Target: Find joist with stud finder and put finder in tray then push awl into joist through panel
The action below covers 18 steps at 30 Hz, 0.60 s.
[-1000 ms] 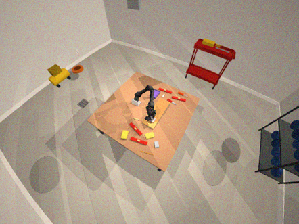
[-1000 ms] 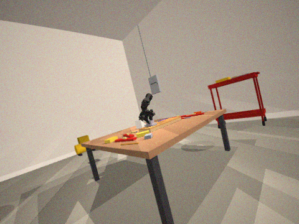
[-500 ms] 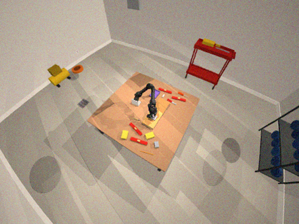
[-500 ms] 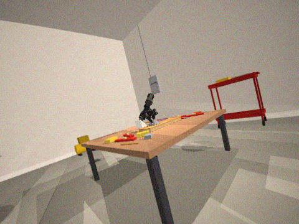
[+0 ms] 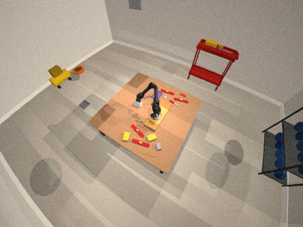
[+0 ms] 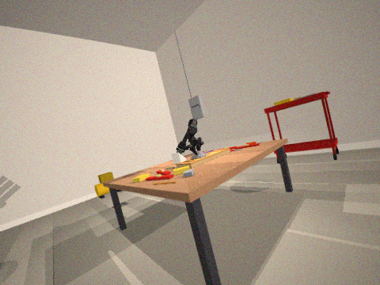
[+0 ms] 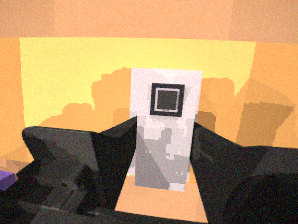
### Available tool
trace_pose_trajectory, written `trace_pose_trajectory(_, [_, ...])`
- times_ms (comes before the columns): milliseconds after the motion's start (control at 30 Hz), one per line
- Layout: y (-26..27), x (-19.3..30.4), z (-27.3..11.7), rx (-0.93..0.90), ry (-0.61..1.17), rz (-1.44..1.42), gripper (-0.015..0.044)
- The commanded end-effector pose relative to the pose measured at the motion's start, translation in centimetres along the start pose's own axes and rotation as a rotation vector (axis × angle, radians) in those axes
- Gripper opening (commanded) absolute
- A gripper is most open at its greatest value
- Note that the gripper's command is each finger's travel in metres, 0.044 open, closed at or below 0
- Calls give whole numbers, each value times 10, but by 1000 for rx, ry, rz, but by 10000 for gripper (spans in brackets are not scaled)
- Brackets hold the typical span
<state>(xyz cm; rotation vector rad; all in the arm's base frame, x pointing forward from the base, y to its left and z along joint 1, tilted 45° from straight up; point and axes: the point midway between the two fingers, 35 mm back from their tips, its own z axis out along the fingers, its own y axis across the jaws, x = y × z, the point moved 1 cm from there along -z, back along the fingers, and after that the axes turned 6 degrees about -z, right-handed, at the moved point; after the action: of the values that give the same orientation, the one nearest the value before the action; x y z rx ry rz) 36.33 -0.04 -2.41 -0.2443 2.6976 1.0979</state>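
Note:
My gripper [image 5: 155,117] [image 6: 199,155] [image 7: 162,120] is shut on the stud finder [image 7: 167,137], a pale grey-white block with a dark square display. The fingers hold its two sides. It is low over the floor panel [image 5: 165,110] [image 7: 50,62], which has a yellow middle and orange ends; whether it touches the panel cannot be told. No lit mark shows on the display. The joist is hidden. A purple tray [image 5: 158,95] [image 7: 6,180] lies behind the gripper, towards the back of the table. A thin dark tool [image 5: 139,121] lies left of the panel; whether it is the awl is unclear.
On the table [image 5: 180,125] [image 6: 237,166], red bars [image 5: 137,130] [image 5: 140,142], yellow blocks [image 5: 126,136] [image 5: 151,137], a grey block [image 5: 158,146] and a pencil [image 5: 148,155] lie near the front. More red bars [image 5: 167,91] [image 5: 181,100] and an orange-handled tool [image 5: 183,95] lie at the back.

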Motion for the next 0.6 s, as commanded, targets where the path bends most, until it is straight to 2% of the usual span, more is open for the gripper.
trace_pose_trajectory(0, [15, -1, 1, -6, -1, 2, 0])
trace_pose_trajectory(567, [64, -6, 1, -9, -1, 3, 0])
